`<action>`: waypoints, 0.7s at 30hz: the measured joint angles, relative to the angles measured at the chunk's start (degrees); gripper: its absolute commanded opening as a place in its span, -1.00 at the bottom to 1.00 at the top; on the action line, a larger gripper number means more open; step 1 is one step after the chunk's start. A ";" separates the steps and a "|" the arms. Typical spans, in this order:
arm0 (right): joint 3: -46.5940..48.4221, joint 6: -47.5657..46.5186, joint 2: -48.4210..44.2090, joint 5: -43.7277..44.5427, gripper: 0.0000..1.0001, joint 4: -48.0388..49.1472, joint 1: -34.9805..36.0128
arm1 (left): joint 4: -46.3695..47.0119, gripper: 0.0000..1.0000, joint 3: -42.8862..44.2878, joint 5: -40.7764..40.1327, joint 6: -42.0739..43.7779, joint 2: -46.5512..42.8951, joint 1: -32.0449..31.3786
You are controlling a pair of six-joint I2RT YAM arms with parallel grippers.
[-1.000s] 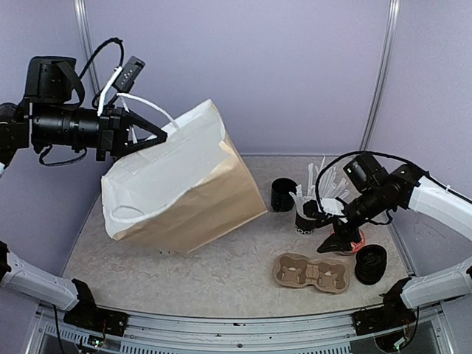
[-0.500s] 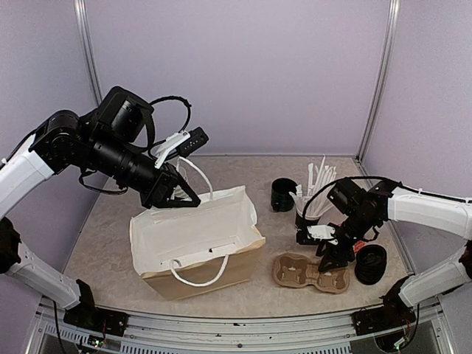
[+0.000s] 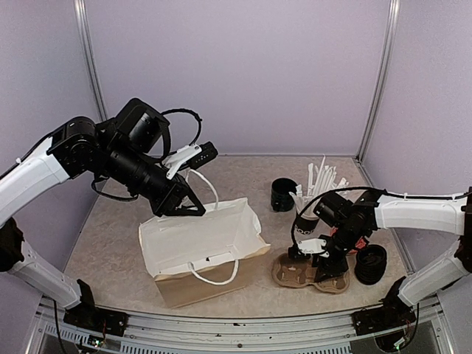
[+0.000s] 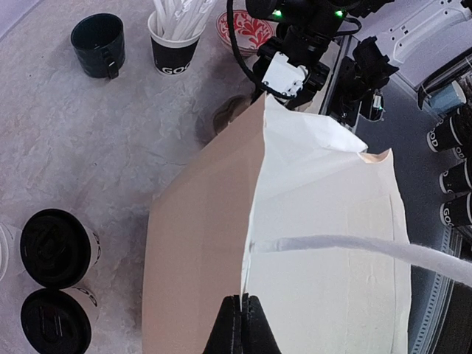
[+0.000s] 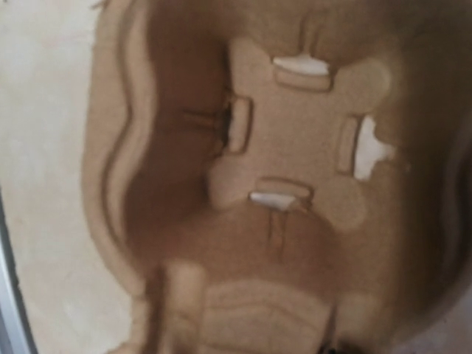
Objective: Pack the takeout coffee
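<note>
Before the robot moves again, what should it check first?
1. Paper bag upright, mouth open: ok.
2. Left gripper shut on the bag's top: ok.
3. Cardboard tray well in the right wrist view empty: ok.
4. Right gripper hold on the tray: cannot tell.
5. Coffee cups lidded: ok.
6. Cups in the tray: not ok, they stand outside, beside the bag.

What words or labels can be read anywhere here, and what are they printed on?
"GOO", cut off by the curve: on the black cup holding white sticks.
"GOO", also cut off: on the top dark cup at the right edge of the left wrist view; the ones below show such print too.
On the lidded white cups, the print is too small to read.
On the paper bag and cardboard tray, no text shows.
</note>
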 measured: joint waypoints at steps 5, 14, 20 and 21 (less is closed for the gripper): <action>0.00 0.94 1.79 1.05 -0.08 0.76 1.09 | 0.33 -1.00 -0.63 0.02 0.26 0.04 0.35; 0.63 2.38 3.19 2.08 -0.31 1.55 1.57 | 1.01 -1.00 -2.34 0.02 0.68 0.04 1.38; 1.68 2.89 3.87 2.05 -0.48 1.31 1.90 | 2.10 -1.00 -3.19 0.33 0.92 -0.07 1.77; 1.77 2.93 3.85 2.08 -0.50 1.14 1.90 | 2.21 -1.00 -3.19 0.42 0.94 -0.13 1.77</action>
